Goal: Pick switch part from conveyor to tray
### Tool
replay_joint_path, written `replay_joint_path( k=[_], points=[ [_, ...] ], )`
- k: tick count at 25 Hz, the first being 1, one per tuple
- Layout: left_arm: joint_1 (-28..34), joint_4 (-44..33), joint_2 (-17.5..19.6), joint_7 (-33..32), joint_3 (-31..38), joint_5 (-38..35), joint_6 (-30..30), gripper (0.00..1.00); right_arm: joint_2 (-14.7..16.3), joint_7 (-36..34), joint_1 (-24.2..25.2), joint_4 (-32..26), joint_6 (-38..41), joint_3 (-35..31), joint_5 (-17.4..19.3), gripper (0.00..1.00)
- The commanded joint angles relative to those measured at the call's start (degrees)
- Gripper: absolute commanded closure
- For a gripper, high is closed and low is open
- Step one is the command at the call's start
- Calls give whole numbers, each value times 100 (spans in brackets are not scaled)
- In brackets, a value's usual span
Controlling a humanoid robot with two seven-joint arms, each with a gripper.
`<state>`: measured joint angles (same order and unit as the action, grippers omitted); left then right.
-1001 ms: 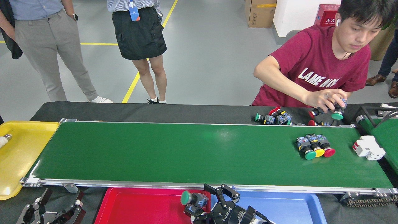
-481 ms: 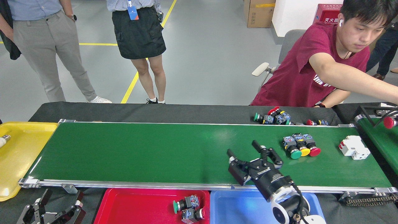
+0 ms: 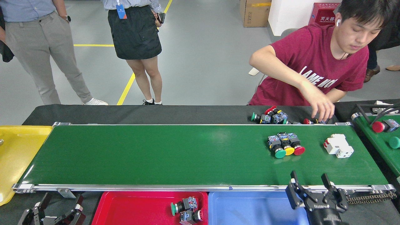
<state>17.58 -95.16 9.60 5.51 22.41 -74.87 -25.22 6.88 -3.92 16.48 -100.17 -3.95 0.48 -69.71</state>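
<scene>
Our left gripper (image 3: 51,212) rests low beside the yellow tray (image 3: 15,156), fingers parted, nothing held; the red tray (image 3: 125,206) holds two switches (image 3: 186,209), set just below the conveyor (image 3: 156,153) for short transfers; three switches (image 3: 286,145) lie together on the belt, a white part (image 3: 339,146) just beyond; our right gripper (image 3: 312,187) hovers at the near rail, jaws spread, empty, seemingly ready to pick one.

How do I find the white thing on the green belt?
Look at the long green conveyor and follow it to its right end. Right of three coloured buttons lies the white part, the only blocky white piece there, with no round cap.
</scene>
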Motion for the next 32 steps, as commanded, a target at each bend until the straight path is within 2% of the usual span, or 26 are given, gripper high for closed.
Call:
replay_joint_path(
  k=[1,7,10,13,16,19,22,24,27,32],
  points=[
    [17,-81,16,20,96,17,18,0,59,-267,92,-116,166,-22,1,3],
    [35,-73,24,20,140,17,9,0,6,-259,48,-99,298,-22,10,3],
    [26,-81,33,20,88,17,0,0,-73,-100,-497,174,254,13,-8,3],
    [17,-81,42,20,88,17,0,0,-336,67,-1209,780,158,215,-175,3],
    [-27,-73,59,20,61,8,0,0,-459,198,-1885,1439,114,567,-403,3],
    [-53,-73,59,20,52,8,-9,0,-679,207,-2561,2177,-149,786,-430,3],
    [-53,-73,59,20,52,8,-9,0,-767,198,-3169,2810,-554,1419,-421,3],
    [-79,-64,68,20,44,-1,-9,0,-820,190,-3432,3127,-791,1674,-403,3],
    [-106,-46,86,20,35,-1,-18,0,-1083,190,-3810,3821,-835,1788,-394,3],
    [-229,-29,103,20,-44,-10,-18,0,-1119,154,-4452,4735,-853,1744,-342,3]
  ],
)
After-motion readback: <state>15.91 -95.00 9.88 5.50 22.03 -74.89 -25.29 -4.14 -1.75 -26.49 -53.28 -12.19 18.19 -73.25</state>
